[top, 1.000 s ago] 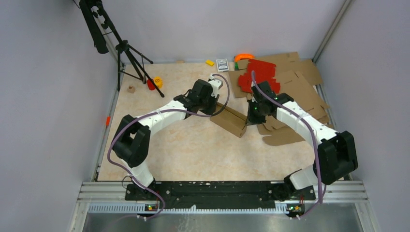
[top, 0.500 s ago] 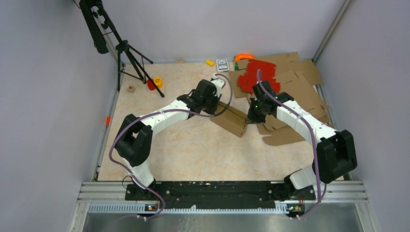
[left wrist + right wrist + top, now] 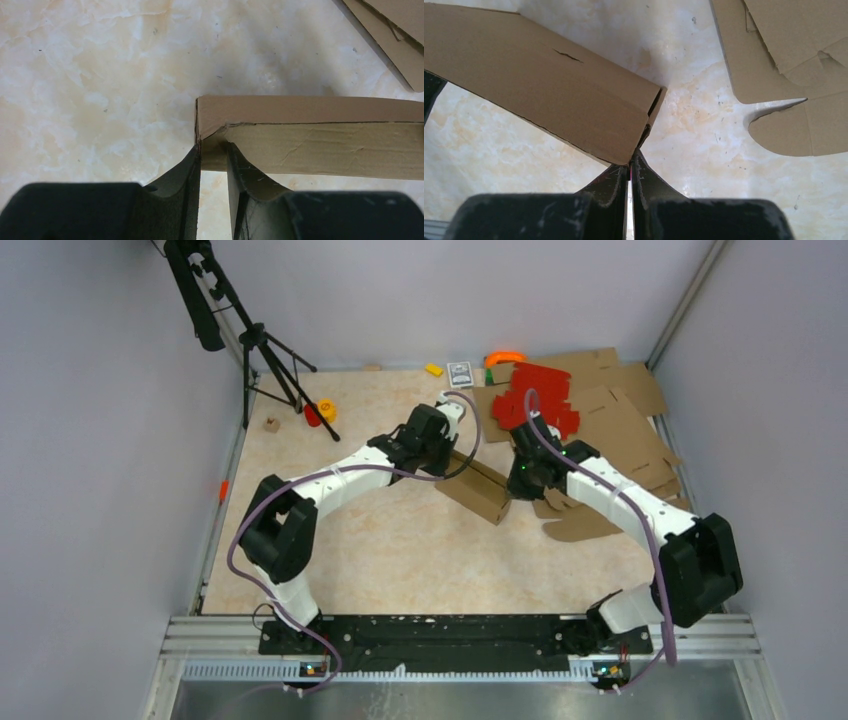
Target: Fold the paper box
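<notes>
**Paper box held at both ends**

The paper box (image 3: 480, 490) is laid on the counter (image 3: 400, 540), near the red cardboard sheets (image 3: 540, 390). Its left end wall is grasped by the left claw (image 3: 214, 150). The right claw (image 3: 630, 162) is clenched, with its tips touching the box's right corner.

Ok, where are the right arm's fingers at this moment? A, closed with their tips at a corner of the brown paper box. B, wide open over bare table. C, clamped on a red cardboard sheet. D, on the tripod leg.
A: the right wrist view shows the right fingers closed, their tips meeting a corner of the paper box.
</notes>
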Robot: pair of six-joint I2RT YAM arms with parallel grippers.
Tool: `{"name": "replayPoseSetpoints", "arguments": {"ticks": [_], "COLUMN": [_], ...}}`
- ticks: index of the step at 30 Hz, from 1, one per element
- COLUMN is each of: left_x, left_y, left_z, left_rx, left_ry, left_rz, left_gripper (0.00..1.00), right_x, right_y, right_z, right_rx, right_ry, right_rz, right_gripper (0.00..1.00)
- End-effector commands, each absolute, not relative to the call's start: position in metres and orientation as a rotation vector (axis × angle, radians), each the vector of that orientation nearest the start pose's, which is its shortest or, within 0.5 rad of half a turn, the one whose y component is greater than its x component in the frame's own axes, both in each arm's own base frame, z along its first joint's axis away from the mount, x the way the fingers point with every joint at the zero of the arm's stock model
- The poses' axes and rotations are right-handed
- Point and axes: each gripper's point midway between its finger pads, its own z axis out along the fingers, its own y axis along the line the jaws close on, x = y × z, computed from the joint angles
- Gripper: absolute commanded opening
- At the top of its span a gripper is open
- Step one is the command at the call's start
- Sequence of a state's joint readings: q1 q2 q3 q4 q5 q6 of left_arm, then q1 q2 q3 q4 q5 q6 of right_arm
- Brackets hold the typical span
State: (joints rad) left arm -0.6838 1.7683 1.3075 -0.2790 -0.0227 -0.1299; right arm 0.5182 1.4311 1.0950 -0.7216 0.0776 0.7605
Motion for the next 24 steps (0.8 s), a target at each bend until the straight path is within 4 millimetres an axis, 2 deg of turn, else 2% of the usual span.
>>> {"name": "replayPoseSetpoints", "arguments": {"ticks": [1,6,11,13,20,23,24], "left_x": [0.347,0.345,0.344,0.344,0.345,0.346,0.345], "left_y": [-0.314,-0.313,-0.313,-0.312,-0.311,-0.311,-0.311], "left_z": [0.103,0.101,0.099,0.099,0.099,0.100,0.100], "left_rx": [0.656,0.648,0.635,0.633,0.632,0.634,0.636], "left_ry": [2.330,2.339,2.347,2.348,2.345,2.342,2.342], "left_rz": [-0.446,-0.449,-0.449,-0.446,-0.435,-0.431,-0.431], "left_gripper": [0.25,0.25,0.25,0.25,0.25,0.25,0.25], "right_x": [0.264,0.260,0.255,0.255,0.251,0.244,0.242], "right_y": [0.187,0.183,0.186,0.187,0.198,0.199,0.198], "right_z": [0.108,0.108,0.102,0.103,0.129,0.135,0.136], "right_rx": [0.356,0.376,0.401,0.379,0.192,0.143,0.132], "right_ry": [2.648,2.594,2.570,2.573,2.509,2.518,2.524], "right_rz": [0.264,0.166,0.170,0.177,0.345,0.376,0.373], "right_gripper": [0.00,0.00,0.01,0.11,0.26,0.42,0.51]}}
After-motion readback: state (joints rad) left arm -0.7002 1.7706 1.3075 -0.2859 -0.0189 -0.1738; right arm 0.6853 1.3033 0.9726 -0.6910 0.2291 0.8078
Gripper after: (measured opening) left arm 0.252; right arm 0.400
